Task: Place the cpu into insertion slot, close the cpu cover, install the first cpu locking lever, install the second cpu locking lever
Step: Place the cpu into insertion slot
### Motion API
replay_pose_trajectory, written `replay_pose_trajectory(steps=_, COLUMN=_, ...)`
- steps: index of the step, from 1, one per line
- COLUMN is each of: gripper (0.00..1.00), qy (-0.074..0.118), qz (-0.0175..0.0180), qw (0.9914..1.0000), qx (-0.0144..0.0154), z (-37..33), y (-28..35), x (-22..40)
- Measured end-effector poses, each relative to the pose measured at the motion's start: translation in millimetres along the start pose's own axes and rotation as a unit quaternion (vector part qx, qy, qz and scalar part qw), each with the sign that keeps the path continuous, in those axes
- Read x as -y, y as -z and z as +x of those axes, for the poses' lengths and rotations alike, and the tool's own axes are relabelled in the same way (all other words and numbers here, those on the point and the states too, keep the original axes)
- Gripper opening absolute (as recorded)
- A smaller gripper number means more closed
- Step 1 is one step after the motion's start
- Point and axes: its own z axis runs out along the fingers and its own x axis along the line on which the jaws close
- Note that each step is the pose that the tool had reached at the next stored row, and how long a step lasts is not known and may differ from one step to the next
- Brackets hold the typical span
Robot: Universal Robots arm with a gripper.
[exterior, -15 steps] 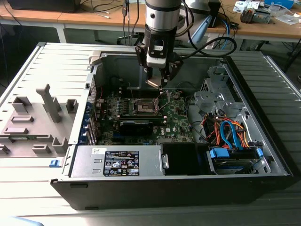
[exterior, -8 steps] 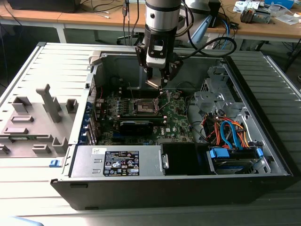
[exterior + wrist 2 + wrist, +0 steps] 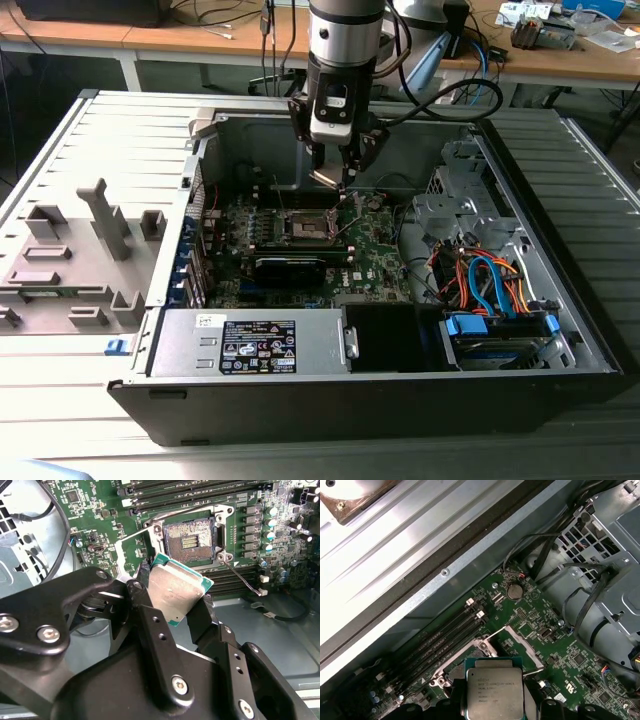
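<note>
My gripper (image 3: 334, 178) hangs inside the open computer case, shut on the cpu (image 3: 175, 592), a small silvery-grey square with a green edge. One black finger (image 3: 145, 611) presses each side of it. In the first wrist view the cpu (image 3: 494, 692) shows its printed top. It hangs tilted, a little above the insertion slot (image 3: 190, 540), which lies bare with its dark pin field showing. In the exterior view the insertion slot (image 3: 310, 228) sits just below the gripper on the green motherboard (image 3: 375, 250). The cpu cover (image 3: 526, 647) stands flipped open beside the slot. A thin lever (image 3: 236, 576) sticks out from a slot corner.
Black memory slots (image 3: 440, 642) run beside the socket. A drive cage (image 3: 460, 200) and orange and blue cables (image 3: 490, 280) fill the case on the exterior view's right. A power supply (image 3: 250, 345) lies along the front wall. Grey fixtures (image 3: 95, 240) stand outside the case.
</note>
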Motion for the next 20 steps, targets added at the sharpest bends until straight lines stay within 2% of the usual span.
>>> replay_pose_trajectory(steps=20, gripper=0.55, qy=-0.009, qz=0.0018, qw=0.99996, qx=0.0018, z=0.0, y=-0.6, x=0.0)
